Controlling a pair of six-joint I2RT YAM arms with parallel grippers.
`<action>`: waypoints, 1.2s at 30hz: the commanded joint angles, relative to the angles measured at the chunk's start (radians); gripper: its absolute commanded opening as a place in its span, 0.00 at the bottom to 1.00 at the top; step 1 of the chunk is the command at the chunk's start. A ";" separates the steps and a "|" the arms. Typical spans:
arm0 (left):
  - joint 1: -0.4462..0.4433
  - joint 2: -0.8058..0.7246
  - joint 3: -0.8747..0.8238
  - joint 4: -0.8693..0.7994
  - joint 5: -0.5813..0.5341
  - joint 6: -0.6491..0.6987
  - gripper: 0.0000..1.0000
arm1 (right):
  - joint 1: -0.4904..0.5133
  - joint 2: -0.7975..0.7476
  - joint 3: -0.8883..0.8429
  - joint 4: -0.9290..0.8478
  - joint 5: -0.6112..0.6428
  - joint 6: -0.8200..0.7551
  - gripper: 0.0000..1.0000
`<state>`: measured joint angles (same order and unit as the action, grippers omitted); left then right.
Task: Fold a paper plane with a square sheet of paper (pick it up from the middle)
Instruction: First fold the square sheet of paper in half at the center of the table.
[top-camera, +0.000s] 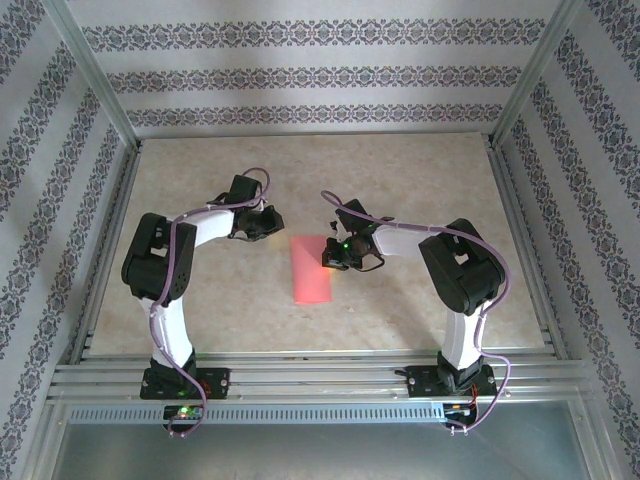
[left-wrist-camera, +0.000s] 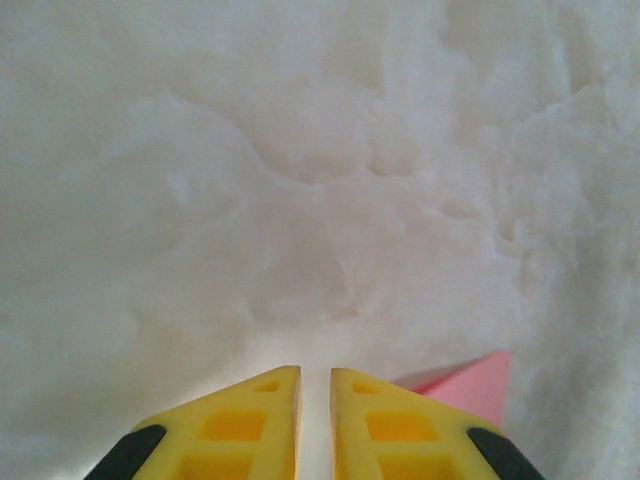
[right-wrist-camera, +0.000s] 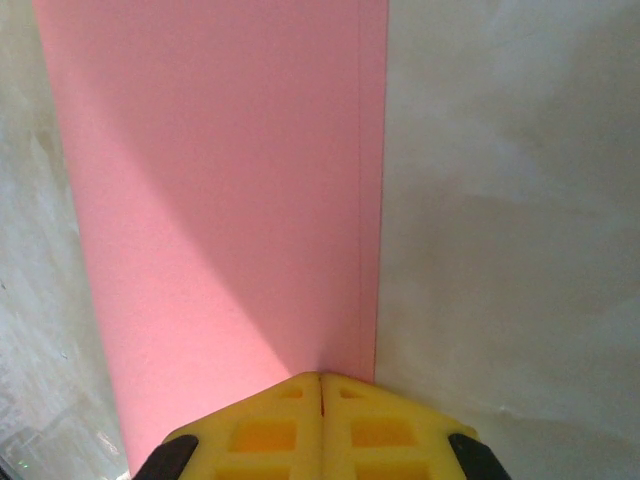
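Since the square sheet of paper (top-camera: 312, 272) lies on the table (top-camera: 430, 180) folded into a narrow strip, its long axis running away from the arm bases, the coming move turns on the strip's right long edge. The right gripper (top-camera: 340, 258) sits on that edge about midway along, its fingers (right-wrist-camera: 280, 425) pressed together with no gap. The right arm is clearly the nearer. The left gripper (top-camera: 262, 224) hangs off the strip's far-left corner, apart from it, its fingers (left-wrist-camera: 250, 425) a thin slit apart with nothing between. Along one side of the strip, two layered edges run just beside each other. Whether the closed tips pinch the paper or merely press it down I cannot tell, because the contact is hidden beneath them.
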<state>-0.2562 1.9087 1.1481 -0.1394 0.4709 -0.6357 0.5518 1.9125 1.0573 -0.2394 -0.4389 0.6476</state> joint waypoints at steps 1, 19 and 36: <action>-0.053 -0.133 -0.055 -0.034 0.052 -0.060 0.16 | -0.006 0.117 -0.103 -0.235 0.239 -0.005 0.00; -0.283 -0.219 -0.329 0.014 0.021 -0.274 0.12 | 0.002 0.132 -0.124 -0.201 0.233 0.044 0.00; -0.290 -0.186 -0.259 -0.187 -0.050 -0.095 0.12 | 0.003 -0.061 -0.131 -0.115 0.152 0.082 0.00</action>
<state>-0.5377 1.7004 0.8661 -0.2584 0.4397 -0.7704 0.5591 1.8423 0.9852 -0.1825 -0.4038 0.7124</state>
